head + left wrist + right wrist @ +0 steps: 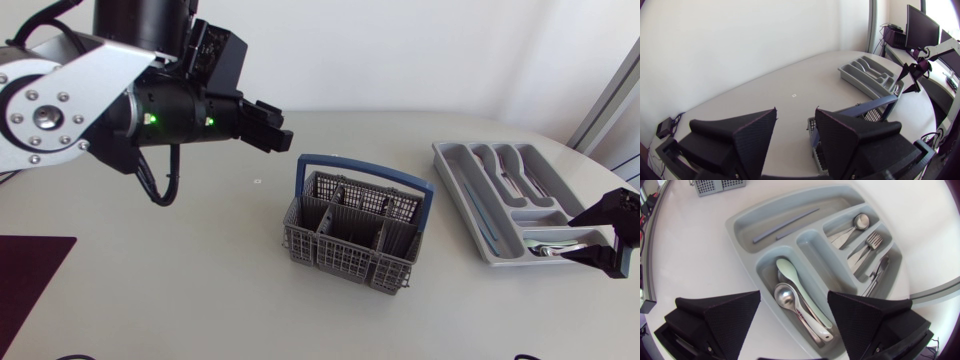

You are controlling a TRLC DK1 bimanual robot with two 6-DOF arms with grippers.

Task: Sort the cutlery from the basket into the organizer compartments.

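The grey organizer lies at the right of the table. My right gripper hangs over its near end, open. In the right wrist view the right gripper spreads its fingers over the compartment holding a metal spoon and a pale spoon, touching neither. Other compartments hold small spoons, forks and two thin grey sticks. The grey basket with a blue handle stands mid-table; I see no cutlery in it. My left gripper hovers high to the left of the basket, open and empty.
The left wrist view shows the left gripper to the left of the basket, with the organizer and my right gripper beyond. A dark mat lies at the table's front left corner.
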